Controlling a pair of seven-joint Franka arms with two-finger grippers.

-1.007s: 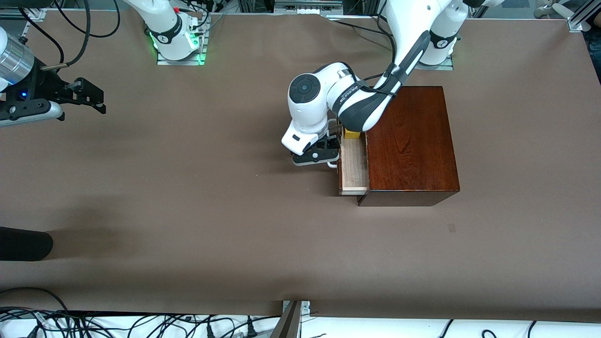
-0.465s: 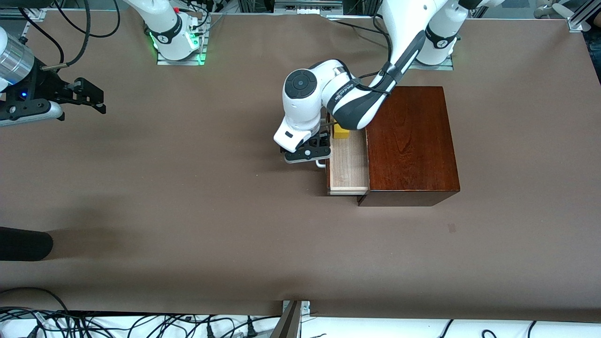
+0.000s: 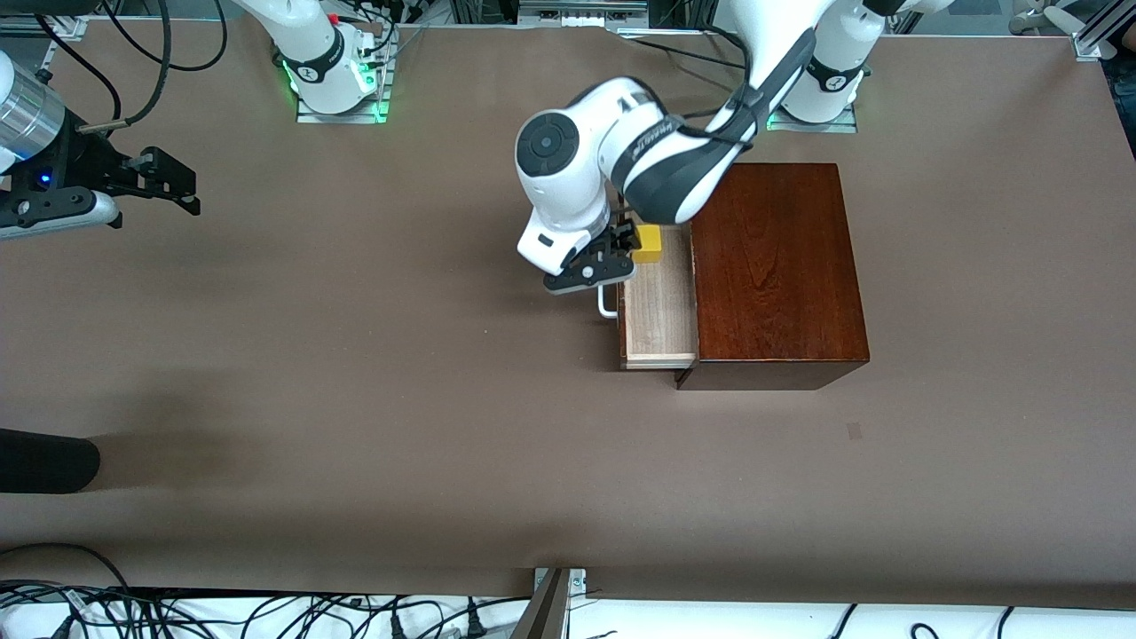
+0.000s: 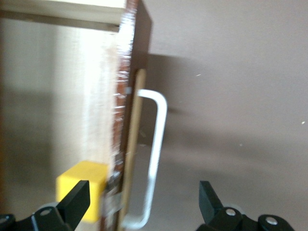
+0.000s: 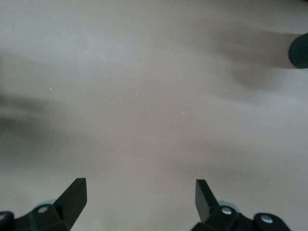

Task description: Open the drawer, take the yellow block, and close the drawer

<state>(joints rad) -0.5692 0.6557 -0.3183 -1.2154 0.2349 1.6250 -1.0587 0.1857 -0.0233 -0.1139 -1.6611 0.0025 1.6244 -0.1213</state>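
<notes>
The drawer point(image 3: 658, 311) stands pulled out of the dark reddish-brown wooden box point(image 3: 772, 266) toward the right arm's end of the table. Its white bar handle point(image 3: 606, 303) is free. The yellow block point(image 3: 647, 243) sits in the drawer, against the drawer front near its middle. My left gripper point(image 3: 605, 260) is open over the drawer front and handle, beside the block. The left wrist view shows the block point(image 4: 83, 188), the handle point(image 4: 155, 144) and the gripper point(image 4: 142, 202) straddling them without touching. My right gripper point(image 3: 173, 185) waits, open and empty, at the right arm's end point(image 5: 139, 197).
A black rounded object point(image 3: 44, 460) lies at the table's edge on the right arm's end, also showing in the right wrist view point(image 5: 299, 50). Cables lie along the table edge nearest the front camera. Brown tabletop point(image 3: 399, 373) surrounds the box.
The left gripper pulled the drawer farther out, then let go of the handle and moved up. The right arm has not moved.
</notes>
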